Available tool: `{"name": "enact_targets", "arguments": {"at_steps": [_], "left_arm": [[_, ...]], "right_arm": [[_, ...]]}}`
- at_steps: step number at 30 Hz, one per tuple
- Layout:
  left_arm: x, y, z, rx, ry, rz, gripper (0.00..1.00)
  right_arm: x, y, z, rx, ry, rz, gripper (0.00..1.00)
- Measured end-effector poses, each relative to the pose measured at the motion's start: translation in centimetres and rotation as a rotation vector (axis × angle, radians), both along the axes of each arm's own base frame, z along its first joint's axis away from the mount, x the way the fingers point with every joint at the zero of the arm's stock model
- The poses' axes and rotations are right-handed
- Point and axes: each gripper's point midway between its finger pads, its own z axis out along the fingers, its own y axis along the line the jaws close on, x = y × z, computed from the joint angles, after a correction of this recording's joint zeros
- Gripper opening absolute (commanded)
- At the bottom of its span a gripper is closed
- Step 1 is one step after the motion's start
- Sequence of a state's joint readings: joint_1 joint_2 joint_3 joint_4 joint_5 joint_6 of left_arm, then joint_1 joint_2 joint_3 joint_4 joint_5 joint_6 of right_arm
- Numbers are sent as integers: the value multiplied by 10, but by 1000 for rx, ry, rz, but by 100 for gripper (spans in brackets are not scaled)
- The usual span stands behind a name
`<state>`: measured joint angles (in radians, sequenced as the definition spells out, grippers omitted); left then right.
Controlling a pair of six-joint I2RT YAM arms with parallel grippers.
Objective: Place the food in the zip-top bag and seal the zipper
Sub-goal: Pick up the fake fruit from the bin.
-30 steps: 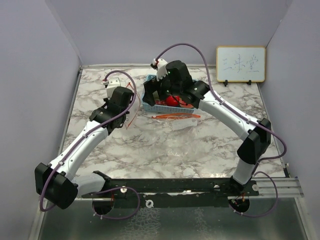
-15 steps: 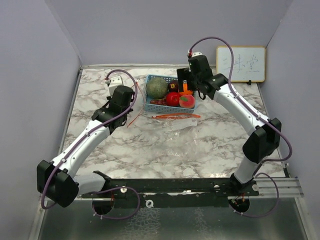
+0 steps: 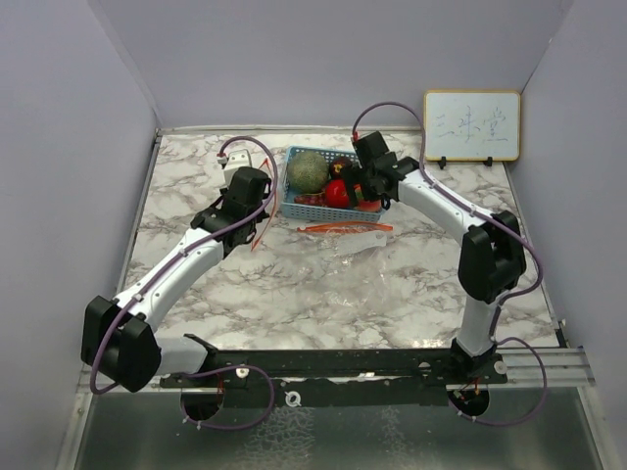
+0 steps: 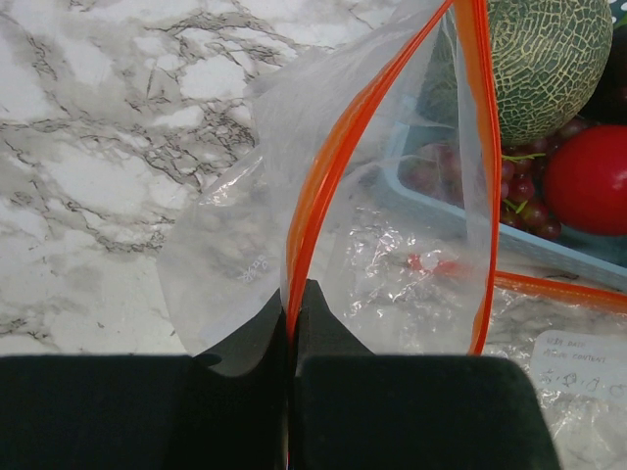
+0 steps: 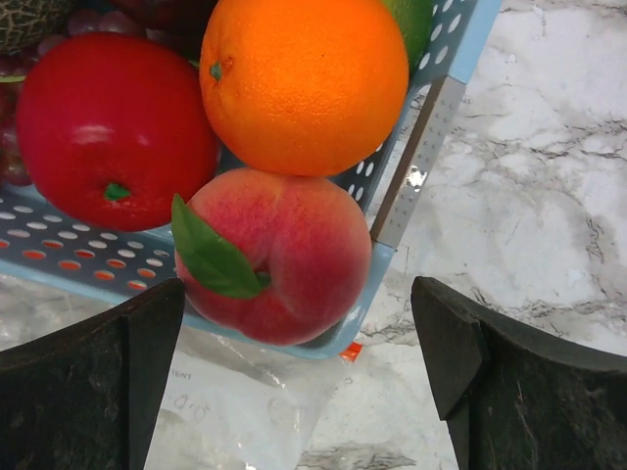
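Early stage, no food bagged: melon (image 4: 549, 59), apple (image 5: 108, 127), orange (image 5: 304, 78) and peach (image 5: 274, 255) sit in the blue basket (image 3: 294, 208), far centre of the desk (image 3: 294, 284); left gripper (image 4: 294, 304) pinches the zip-top bag (image 4: 392, 245) at its orange zipper (image 4: 323, 186), mouth open, looks empty; right gripper (image 5: 294, 338) spread wide over the peach, holding nothing

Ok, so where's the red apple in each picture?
Top external: the apple sits mid-basket, right of the melon.
Left wrist: the apple is at the right edge, below the melon.
Right wrist: the apple is upper left, beside the orange.
Shared landmark: the blue basket holding it.
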<state>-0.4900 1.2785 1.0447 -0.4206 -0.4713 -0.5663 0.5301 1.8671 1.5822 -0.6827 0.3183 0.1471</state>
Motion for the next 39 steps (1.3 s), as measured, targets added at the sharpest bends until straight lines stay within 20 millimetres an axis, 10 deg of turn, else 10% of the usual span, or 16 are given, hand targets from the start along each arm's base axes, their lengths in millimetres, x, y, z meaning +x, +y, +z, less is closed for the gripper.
{"name": "enact_targets", "arguments": {"at_steps": [9, 23, 35, 39], "left_arm": [[3, -5, -6, 2, 17, -20, 0], [4, -9, -11, 1, 30, -43, 0], [6, -15, -15, -9, 43, -61, 0], [6, -16, -17, -8, 49, -67, 0]], "right_arm": [[10, 9, -37, 0, 48, 26, 99], [19, 20, -36, 47, 8, 53, 96], [60, 32, 34, 169, -169, -12, 97], [87, 24, 29, 179, -188, -58, 97]]}}
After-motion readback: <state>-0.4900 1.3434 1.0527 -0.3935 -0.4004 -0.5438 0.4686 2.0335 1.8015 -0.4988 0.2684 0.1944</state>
